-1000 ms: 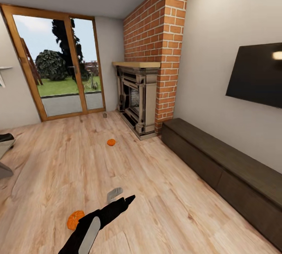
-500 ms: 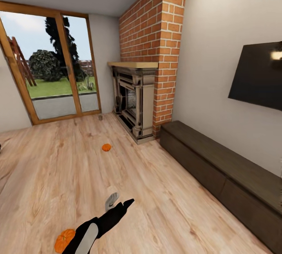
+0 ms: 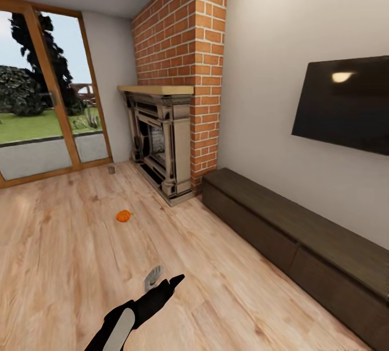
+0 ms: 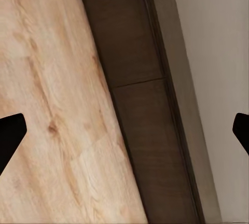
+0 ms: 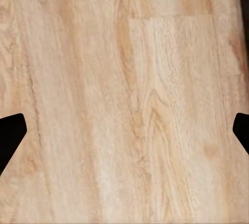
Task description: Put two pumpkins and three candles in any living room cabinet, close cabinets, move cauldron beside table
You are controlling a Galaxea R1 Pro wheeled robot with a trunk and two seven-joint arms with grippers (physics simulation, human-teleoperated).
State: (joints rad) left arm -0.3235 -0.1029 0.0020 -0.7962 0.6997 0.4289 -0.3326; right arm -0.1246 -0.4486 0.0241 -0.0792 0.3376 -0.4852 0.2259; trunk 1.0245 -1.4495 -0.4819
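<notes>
Little looks done so far: the cabinet (image 3: 302,237) along the wall under the TV (image 3: 346,103) has every front shut, nothing stowed that I can see. Brick fireplace (image 3: 162,140) stands at its far end. One pumpkin (image 3: 123,215) sits out on open floor, nothing blocking it. Left claw (image 4: 124,130) released and empty; right claw (image 5: 124,130) likewise spread.

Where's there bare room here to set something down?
The cabinet top is bare along its whole visible length under the TV. The floor is open between cabinet and glass door, save one pumpkin and a small grey cup-like thing by the door. It is tightest by the fireplace.
</notes>
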